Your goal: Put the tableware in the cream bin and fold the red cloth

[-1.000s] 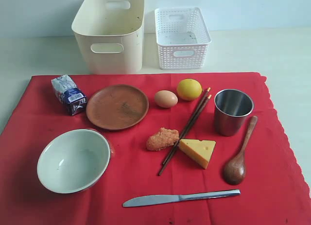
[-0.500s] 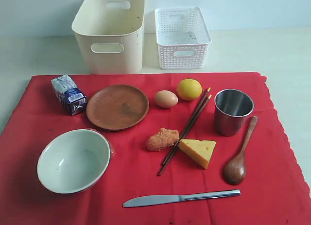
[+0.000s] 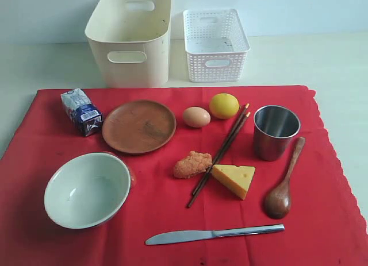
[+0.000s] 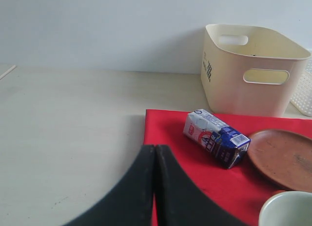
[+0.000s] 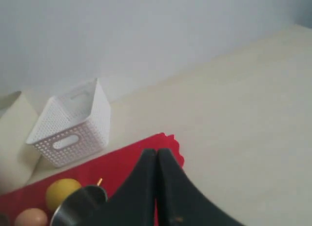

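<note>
The cream bin (image 3: 138, 70) and white basket (image 3: 215, 70) stand side by side beyond the red cloth (image 3: 167, 220), showing bare insides, as do the bowl (image 3: 86, 188) and cup (image 3: 276, 133) on the cloth. Around them lie one plate (image 3: 139, 126), two chopsticks (image 3: 221, 153), one spoon (image 3: 282, 185), one knife (image 3: 214, 234), an egg (image 3: 196, 116), lemon (image 3: 223, 105) and carton (image 3: 82, 111), with a nugget (image 3: 192, 164) and cheese (image 3: 234, 179) crowding the chopsticks. The left gripper (image 4: 155, 153) and right gripper (image 5: 157, 155) have jaws pressed together on nothing.

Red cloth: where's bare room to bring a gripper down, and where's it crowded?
Free: red cloth between bowl and knife, and the strip between spoon and scalloped edge. Crowded: the middle, where chopsticks, nugget and cheese sit packed together.
</note>
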Controlling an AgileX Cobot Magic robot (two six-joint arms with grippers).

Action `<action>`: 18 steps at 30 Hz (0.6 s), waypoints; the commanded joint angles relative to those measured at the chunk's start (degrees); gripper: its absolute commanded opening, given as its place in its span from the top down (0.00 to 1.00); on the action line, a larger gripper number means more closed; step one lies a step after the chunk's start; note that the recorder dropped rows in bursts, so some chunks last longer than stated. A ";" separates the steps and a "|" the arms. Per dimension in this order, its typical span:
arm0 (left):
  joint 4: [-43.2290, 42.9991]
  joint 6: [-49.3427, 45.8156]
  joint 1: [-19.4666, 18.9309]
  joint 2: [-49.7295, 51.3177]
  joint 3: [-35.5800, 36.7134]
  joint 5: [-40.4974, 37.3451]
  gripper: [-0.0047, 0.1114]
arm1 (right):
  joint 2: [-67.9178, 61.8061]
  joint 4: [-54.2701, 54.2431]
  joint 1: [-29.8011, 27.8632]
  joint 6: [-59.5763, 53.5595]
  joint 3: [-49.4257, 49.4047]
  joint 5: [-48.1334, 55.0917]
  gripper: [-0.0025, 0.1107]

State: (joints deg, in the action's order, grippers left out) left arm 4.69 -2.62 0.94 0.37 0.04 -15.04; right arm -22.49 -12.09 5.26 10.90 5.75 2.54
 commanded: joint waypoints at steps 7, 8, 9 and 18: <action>0.50 -0.17 -0.20 -0.37 -0.04 0.31 0.94 | -22.66 0.01 0.11 -0.91 8.46 3.37 0.98; 0.50 -0.17 -0.20 -0.37 -0.04 0.31 0.94 | -24.32 0.01 0.50 -0.91 9.15 4.25 0.98; 0.50 -0.17 -0.20 -0.37 -0.04 0.31 0.94 | -25.70 0.01 1.48 -1.43 9.60 4.68 0.98; 0.50 -0.17 -0.20 -0.37 -0.04 0.31 0.94 | -30.91 0.14 17.23 -7.02 14.48 4.26 0.98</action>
State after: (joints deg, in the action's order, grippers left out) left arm 4.69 -2.62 0.94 0.37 0.04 -15.04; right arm -52.33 -12.22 18.68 5.50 18.32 6.88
